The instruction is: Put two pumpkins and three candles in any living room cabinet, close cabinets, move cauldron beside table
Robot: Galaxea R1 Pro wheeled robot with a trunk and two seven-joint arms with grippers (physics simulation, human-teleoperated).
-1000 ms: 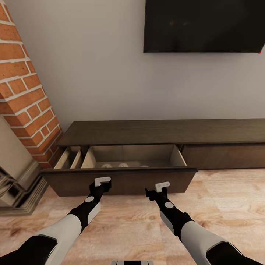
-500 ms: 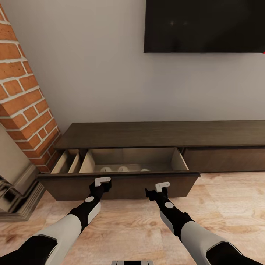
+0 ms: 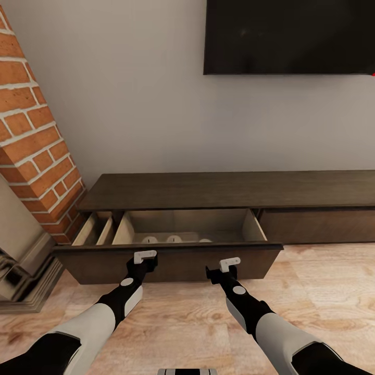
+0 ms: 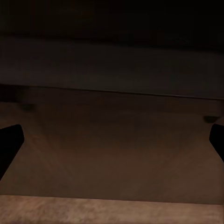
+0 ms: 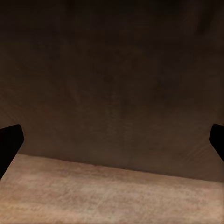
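Against the wall under the TV, the cabinet has its wide drawer pulled out. Three candles sit along the drawer's front edge, tops just showing. Both grippers rest at the drawer front: left gripper and right gripper, each with fingers spread wide apart. Brick fireplace stands beside the cabinet's left end.

Both arms reach forward and a little down, side by side and well apart, with the elbows low. The left gripper and the right gripper point ahead. In each wrist view the two dark fingertips stand wide apart at the edges, with nothing between them.
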